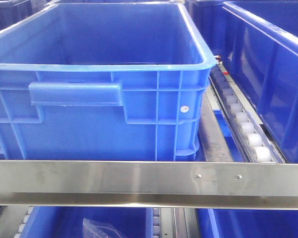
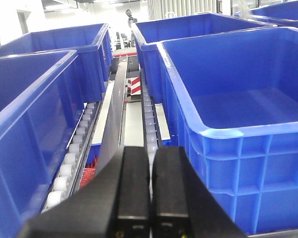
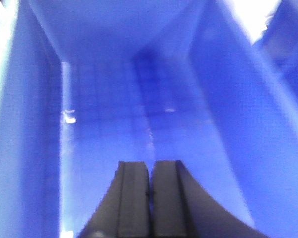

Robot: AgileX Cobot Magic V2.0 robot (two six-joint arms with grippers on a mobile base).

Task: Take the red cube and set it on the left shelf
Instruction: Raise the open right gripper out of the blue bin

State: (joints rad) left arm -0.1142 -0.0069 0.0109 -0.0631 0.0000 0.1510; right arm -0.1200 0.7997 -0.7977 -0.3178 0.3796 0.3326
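Over the roller lane our left gripper (image 2: pixel 150 198) hangs closed and empty; inside a blue bin (image 3: pixel 188 124) our right gripper (image 3: pixel 149 198) is pinched closed too, holding nothing. We see no red cube, so we'd best search before reaching.

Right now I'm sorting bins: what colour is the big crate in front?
Blue crate, clearest in the front-facing view.
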